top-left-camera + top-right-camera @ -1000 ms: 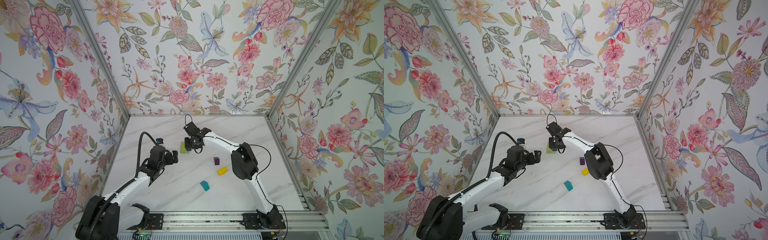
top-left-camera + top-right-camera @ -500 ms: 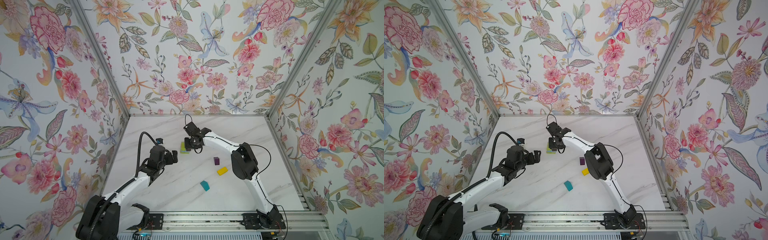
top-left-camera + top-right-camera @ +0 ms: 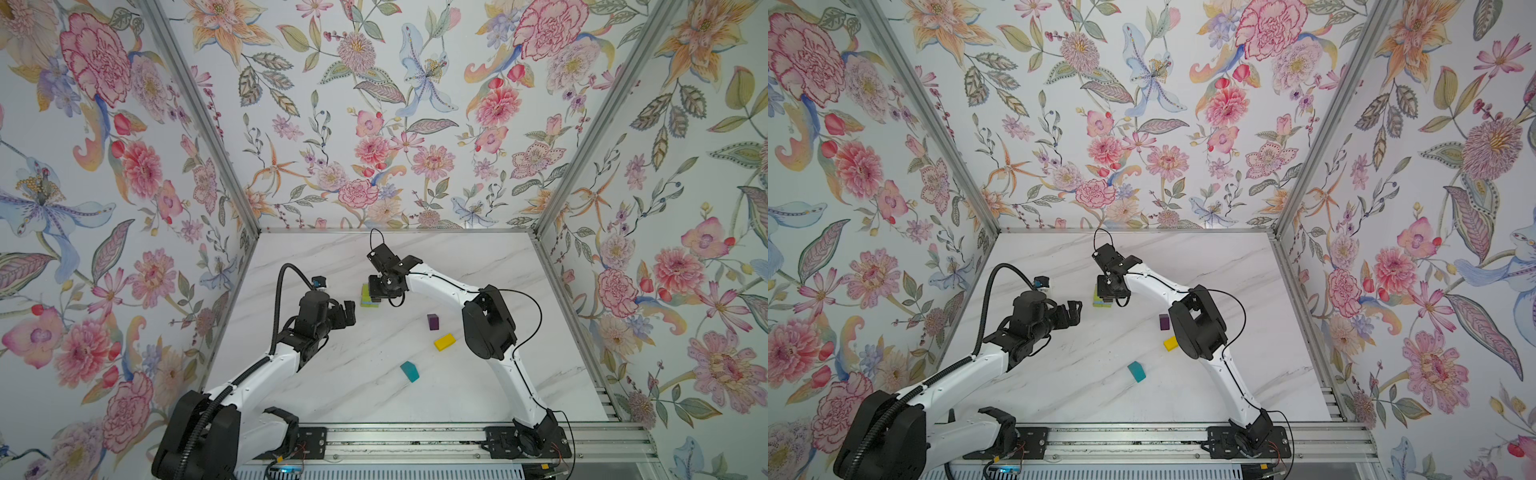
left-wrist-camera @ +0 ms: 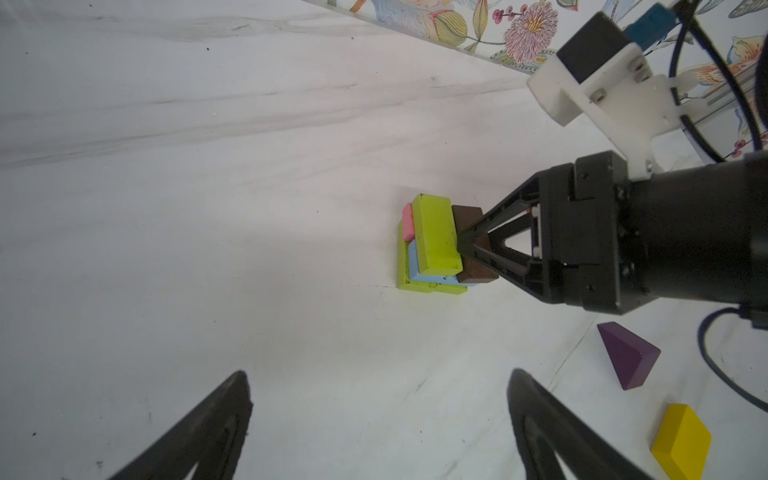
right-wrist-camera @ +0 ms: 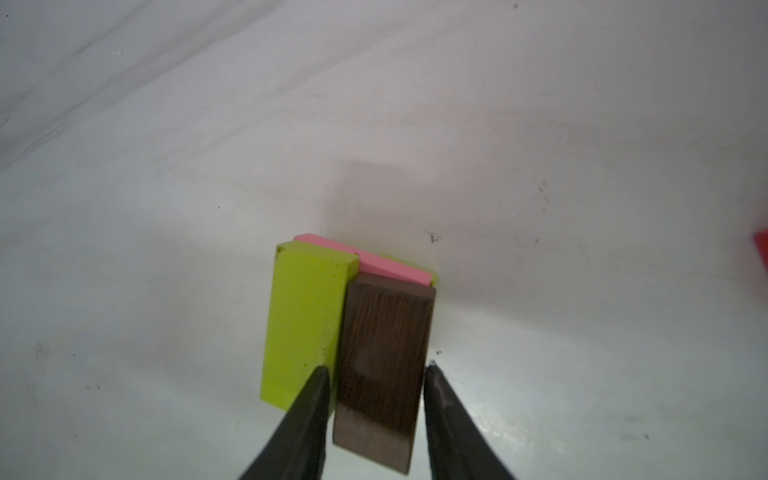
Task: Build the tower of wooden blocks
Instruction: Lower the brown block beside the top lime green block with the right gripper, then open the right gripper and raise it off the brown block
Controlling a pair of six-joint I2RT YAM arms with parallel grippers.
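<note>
Marble-patterned table (image 3: 332, 386) carried all the work. In both top views your right gripper (image 3: 377, 296) (image 3: 1106, 296) reached across the middle and stood directly over the tower (image 3: 366, 302) (image 3: 1100, 303), which sat toward the far centre of the table. Your left gripper (image 3: 347, 312) hung just to the tower's left, clear of it. Three loose pieces lay apart on the right half, nearer the arm bases: a purple block (image 3: 433, 321), a yellow block (image 3: 444, 342) near it, and a teal block (image 3: 409, 371) nearest the bases. None touched another.

Left wrist view: your left fingers (image 4: 224, 415) were spread wide with nothing between them. The tower showed a lime green base layer (image 4: 415, 287), then a light blue block (image 4: 422, 272) and a pink block (image 4: 408, 222). On top lay a lime green top block (image 4: 436, 232) with the brown block (image 4: 467, 216) beside it. Your right gripper's tips met the brown block.

Right wrist view: your right fingers (image 5: 307, 415) were part open, one along each of the brown block's two long sides. It lay flat, hard against the lime green top block, with pink showing beneath. A red block (image 5: 762, 253) was cut off at the frame edge, so its position could not be judged.
</note>
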